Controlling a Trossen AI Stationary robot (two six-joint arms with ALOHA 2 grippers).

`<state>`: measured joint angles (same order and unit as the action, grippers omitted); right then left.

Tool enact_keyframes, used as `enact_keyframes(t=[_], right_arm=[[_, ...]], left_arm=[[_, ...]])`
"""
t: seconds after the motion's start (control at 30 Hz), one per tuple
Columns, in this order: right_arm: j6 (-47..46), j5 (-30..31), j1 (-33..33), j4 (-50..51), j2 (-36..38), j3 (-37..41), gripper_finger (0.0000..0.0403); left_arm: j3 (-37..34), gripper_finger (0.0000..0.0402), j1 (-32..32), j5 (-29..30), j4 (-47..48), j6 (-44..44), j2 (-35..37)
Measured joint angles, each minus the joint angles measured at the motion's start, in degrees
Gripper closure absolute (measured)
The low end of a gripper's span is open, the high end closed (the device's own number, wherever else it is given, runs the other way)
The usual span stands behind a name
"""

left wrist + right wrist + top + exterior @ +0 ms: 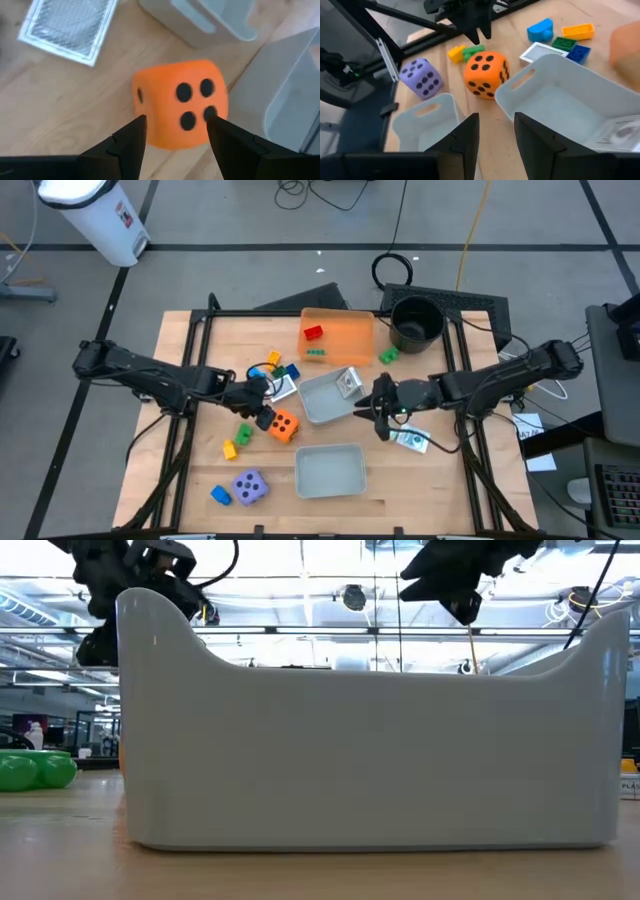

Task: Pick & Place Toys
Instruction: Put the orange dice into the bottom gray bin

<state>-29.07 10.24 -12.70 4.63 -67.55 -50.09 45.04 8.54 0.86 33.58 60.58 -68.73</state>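
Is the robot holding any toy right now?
No. The left gripper hangs open over the orange die; the right gripper is empty beside the grey tray.

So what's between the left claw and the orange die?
Nothing: in the left wrist view the left claw hangs open just above the orange die, with only air between.

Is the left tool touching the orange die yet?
Cannot tell. In the left wrist view the left tool has open fingers framing the orange die with no clear gap; the high view shows it just beside the die.
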Motion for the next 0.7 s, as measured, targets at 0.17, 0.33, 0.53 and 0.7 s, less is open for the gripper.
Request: enact_keyframes(t=[0.17, 0.33, 0.53, 0.7], right_arm=[[1.83, -0.41, 1.61, 3.39, 2.47, -0.02, 0.028], [3.5, -3.11, 2.51, 9.54, 4.79, 0.01, 0.0281], [6.23, -6.1, 2.55, 15.99, 7.28, 0.02, 0.0278], [10.47, -5.89, 2.57, 18.61, 8.36, 0.01, 0.0281]], left_arm=[[0.04, 0.0188, -1.21, -1.3, -0.29, 1.52, -3.7], [0.04, 0.0187, -2.66, -4.32, -0.73, 0.97, -5.29], [0.04, 0.0184, -4.54, -5.96, -1.85, 3.12, -5.27], [0.07, 0.0156, -4.72, -6.46, -4.99, 5.54, -5.2]])
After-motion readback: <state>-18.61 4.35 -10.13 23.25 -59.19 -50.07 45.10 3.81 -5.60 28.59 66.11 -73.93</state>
